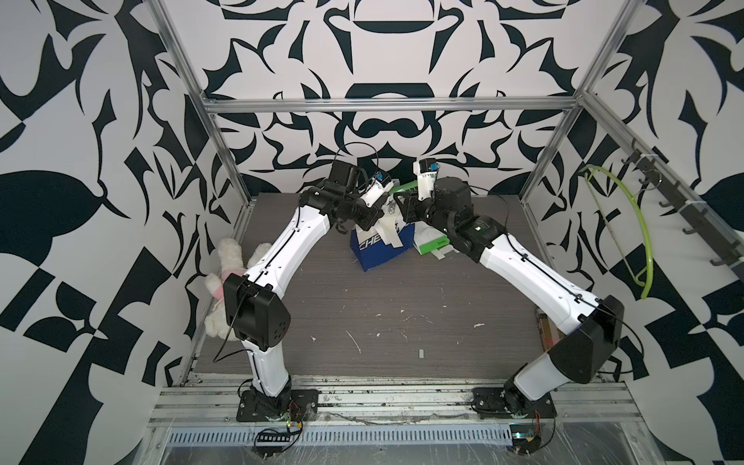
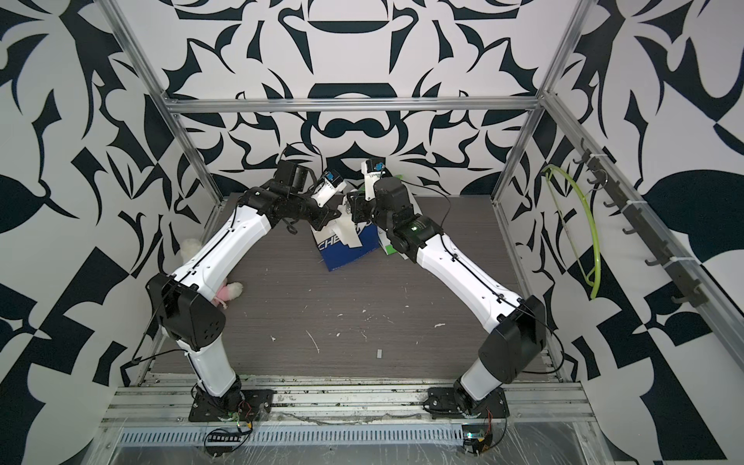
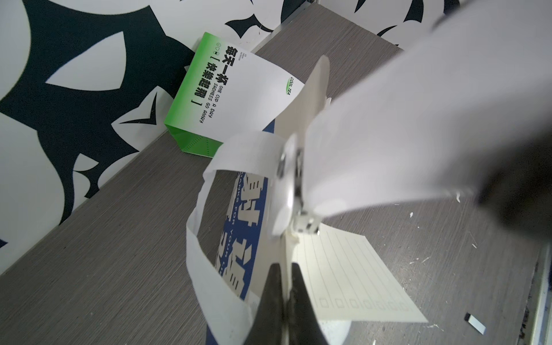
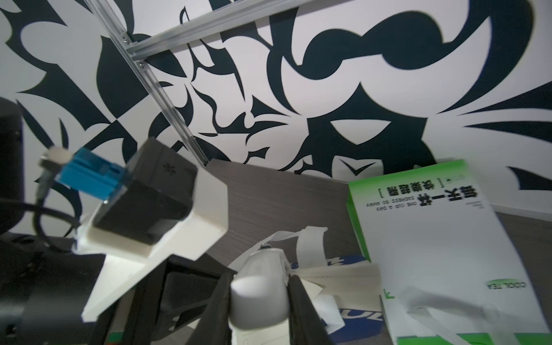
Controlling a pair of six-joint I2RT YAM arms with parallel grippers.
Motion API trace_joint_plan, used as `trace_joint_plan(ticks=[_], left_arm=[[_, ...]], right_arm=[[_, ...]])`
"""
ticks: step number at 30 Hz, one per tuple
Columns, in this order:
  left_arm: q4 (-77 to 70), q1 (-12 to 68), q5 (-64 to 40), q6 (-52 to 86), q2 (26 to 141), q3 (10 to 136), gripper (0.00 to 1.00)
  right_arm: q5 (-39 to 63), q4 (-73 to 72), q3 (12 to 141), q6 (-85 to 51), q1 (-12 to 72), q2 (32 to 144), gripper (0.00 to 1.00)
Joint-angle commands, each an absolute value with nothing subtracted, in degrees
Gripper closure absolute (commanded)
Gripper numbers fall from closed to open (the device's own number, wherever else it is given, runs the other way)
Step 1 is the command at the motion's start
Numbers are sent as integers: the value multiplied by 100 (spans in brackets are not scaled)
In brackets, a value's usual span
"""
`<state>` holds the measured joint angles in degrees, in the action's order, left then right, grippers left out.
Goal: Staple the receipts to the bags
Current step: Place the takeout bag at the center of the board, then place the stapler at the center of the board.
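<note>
**Left wrist view.** The left gripper (image 3: 286,268) is pinching fully together on the receipt (image 3: 343,268) and the rim of the blue bag (image 3: 236,209), pressing the two layers flat against each other. The receipt is fanning out to one side of the fingers and the bag is lying to the other. The stapler (image 3: 373,155) is coming in just ahead of the fingertips. Its long axis is crossing the rim and its metal mouth is sitting at the paper. Blur is making it uncertain whether both layers are inside the mouth. The bag's handle (image 3: 197,245) is looping close beside the mouth.

**Right wrist view.** The right gripper (image 4: 260,298) is clamping the rear of the stapler, one finger pressing on each side. The right arm is therefore the one placed to squeeze, and the left arm is only bracing the paper.

**Top views.** Both grippers are meeting tip to tip over the blue bag, as both top views are showing. The green bag (image 1: 432,241) is lying just beside it, under the right wrist. The table (image 1: 362,314) is grey wood-grain, littered with white scraps (image 1: 354,342), and is offering open room in front of the grippers. The teddy bear (image 1: 225,273) is lying well apart, by the left elbow.
</note>
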<state>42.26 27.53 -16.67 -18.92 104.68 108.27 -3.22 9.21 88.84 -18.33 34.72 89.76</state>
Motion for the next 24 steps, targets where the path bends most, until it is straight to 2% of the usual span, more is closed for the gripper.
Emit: trace_joint_plan(ticks=[1, 4, 8, 12, 16, 18, 21, 24], left_arm=[[4263, 2764, -1604, -1802, 10514, 10969, 100], [4281, 2767, -1532, -1818, 10494, 10958, 100], [4344, 2762, -1419, -1876, 10503, 10985, 100], [4301, 2759, -1200, -1949, 10503, 10932, 100], [4196, 2732, -1001, -1995, 10512, 10916, 100], [4149, 2721, -937, -2004, 10525, 10909, 92], [4008, 2706, -889, -1993, 10473, 10839, 59], [3793, 2624, -972, -1915, 10323, 10751, 44]], right_arm=[[-1342, 885, 8988, -1346, 3466, 8631, 96], [-1819, 943, 8982, -1122, 3455, 8548, 97], [-1949, 1067, 8995, -1108, 3305, 8455, 98], [-1576, 1512, 8941, -1457, 2754, 8372, 98], [-742, 1889, 8543, -1925, 2031, 8246, 98], [-405, 1992, 8263, -2119, 1760, 8184, 98], [-103, 2069, 7851, -2234, 1581, 8133, 98], [154, 2220, 7620, -2285, 1428, 8225, 96]])
